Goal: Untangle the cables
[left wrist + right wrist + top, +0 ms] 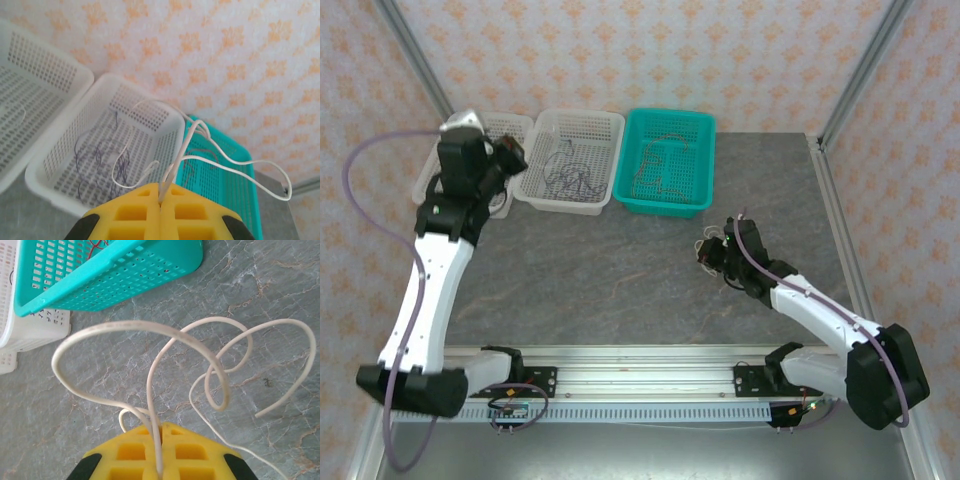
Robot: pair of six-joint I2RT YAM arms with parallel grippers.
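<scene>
left gripper pinches a thin white wire above the white perforated plastic basket; right gripper clamps another looped white wire over the grey table; pulling could tighten its seemingly knotted loops

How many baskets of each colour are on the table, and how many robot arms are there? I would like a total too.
White baskets: 2 (left one, middle one)
Teal baskets: 1
Robot arms: 2 (left arm, right arm)
Total: 5
</scene>
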